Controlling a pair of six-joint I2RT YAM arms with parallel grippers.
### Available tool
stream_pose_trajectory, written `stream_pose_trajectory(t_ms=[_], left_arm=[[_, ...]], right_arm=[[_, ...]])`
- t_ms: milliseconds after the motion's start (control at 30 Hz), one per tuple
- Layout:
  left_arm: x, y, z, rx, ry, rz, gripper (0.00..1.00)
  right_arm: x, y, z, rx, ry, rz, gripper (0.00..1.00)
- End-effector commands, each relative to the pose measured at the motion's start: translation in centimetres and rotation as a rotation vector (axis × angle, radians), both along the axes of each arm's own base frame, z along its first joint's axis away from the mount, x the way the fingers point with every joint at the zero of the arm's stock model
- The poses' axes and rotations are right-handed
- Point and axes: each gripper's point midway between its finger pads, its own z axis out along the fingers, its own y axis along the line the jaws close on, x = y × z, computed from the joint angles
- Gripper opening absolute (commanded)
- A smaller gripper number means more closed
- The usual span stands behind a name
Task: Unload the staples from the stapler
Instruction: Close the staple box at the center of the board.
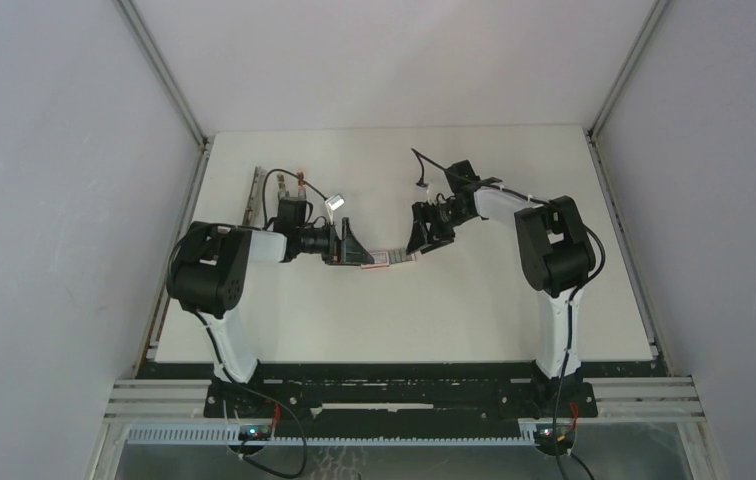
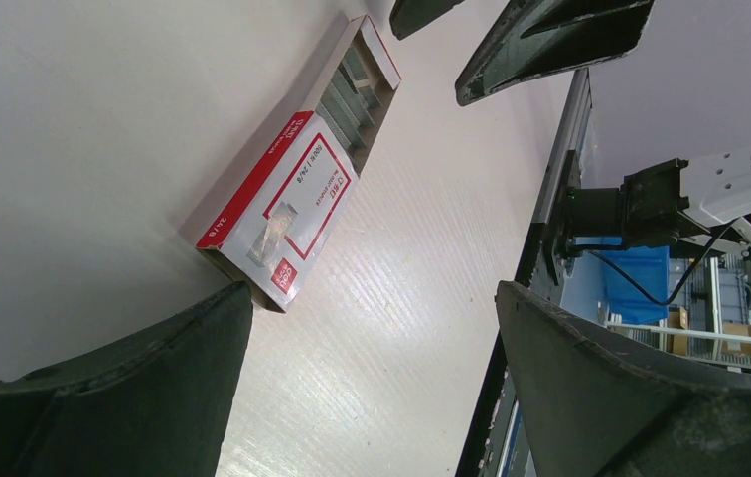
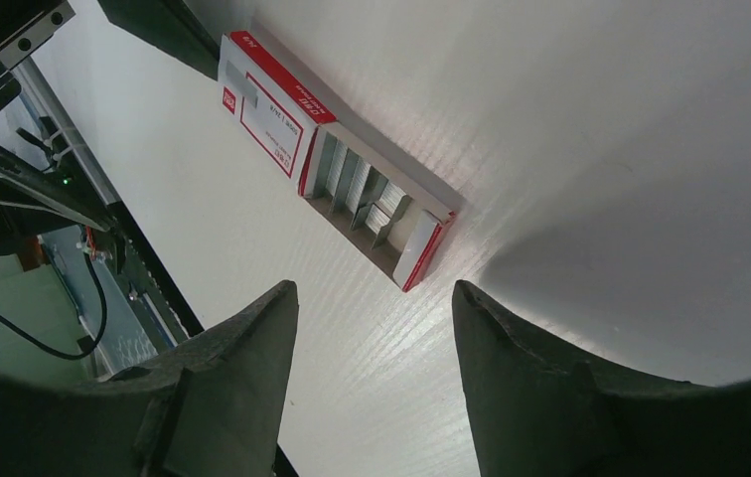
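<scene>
Left gripper (image 2: 372, 298): spread wide, empty; the box's (image 2: 292, 199) closed end lies just past one finger.
Right gripper (image 3: 374, 293): jaws apart, holding nothing, facing the box's open end.
Staples (image 3: 362, 194): grey strips in the tray that stands partly out of the box, on the table (image 1: 514, 300) between the grippers.
Risk: a finger brushing the light box could skid it or spill strips.
Cause: both arms crowd one small target.

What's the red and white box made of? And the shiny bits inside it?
The box looks like thin card with a smooth printed face: its edges are folded and flat. The staples look like bare grey metal, since they glint in ridged strips.
</scene>
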Motion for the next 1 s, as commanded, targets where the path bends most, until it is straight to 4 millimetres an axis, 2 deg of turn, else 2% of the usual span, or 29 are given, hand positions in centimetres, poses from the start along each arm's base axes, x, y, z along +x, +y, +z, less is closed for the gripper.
stream_pose_trajectory(t_ms=[0, 967], left_arm=[[0.4, -0.2, 1.1, -0.022, -0.031, -0.008, 0.97], [-0.1, -0.6, 1.4, -0.035, -0.02, -0.015, 0.97]], right_arm=[[0.5, 0.4, 0.4, 0.029, -0.005, -0.017, 0.59], [-1.1, 2.3, 0.2, 0.082, 0.049, 0.012, 0.57]])
